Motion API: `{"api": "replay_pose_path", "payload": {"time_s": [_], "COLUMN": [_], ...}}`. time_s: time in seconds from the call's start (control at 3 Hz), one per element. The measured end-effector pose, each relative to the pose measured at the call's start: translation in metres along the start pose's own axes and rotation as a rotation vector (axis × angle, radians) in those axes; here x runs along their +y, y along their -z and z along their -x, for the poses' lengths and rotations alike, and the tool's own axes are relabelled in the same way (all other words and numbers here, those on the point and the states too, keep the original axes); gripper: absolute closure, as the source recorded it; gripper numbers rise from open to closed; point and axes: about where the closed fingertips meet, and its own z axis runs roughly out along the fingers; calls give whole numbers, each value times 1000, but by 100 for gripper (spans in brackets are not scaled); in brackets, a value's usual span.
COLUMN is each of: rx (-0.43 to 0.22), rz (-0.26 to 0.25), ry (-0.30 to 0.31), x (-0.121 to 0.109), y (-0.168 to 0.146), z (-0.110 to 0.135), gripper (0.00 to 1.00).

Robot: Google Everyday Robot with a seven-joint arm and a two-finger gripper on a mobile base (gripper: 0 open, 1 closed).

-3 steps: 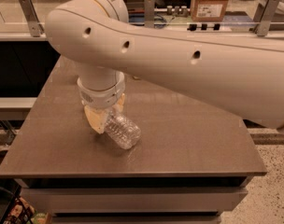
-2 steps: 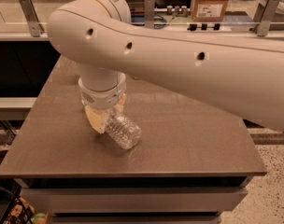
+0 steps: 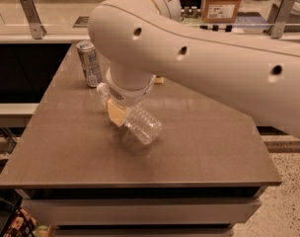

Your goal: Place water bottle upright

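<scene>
The water bottle [image 3: 143, 125], clear and ribbed with a white cap, is tilted, cap up to the left and base down to the right, near the middle of the brown table [image 3: 199, 147]. My gripper [image 3: 117, 113] hangs from the big white arm [image 3: 199, 58] and is shut on the bottle's upper part. One tan finger pad [image 3: 115, 114] shows against the bottle. The bottle's base seems just above the tabletop. Its label is hidden behind the gripper.
A slim silver drink can [image 3: 90, 64] stands upright at the table's back left, close to the gripper. A cardboard box [image 3: 222, 2] and a counter lie behind the table. The floor [image 3: 288, 201] is at the right.
The arm has risen and the bottle has come up with it, more steeply tilted than before. The silver can, hidden earlier behind the arm, now shows.
</scene>
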Motion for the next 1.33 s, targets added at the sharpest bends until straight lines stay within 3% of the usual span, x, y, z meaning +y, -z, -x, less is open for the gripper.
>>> {"api": "replay_pose_path", "payload": {"time_s": [0.33,0.67,1.33], "rx": [-121,-266,-567], "rz": [-5,30,141], "ry": [-1,2,-15], "x": [-26,-42,-44], "y": [10,20,35], "z": [4,9,14], "gripper": [100,100,100]}}
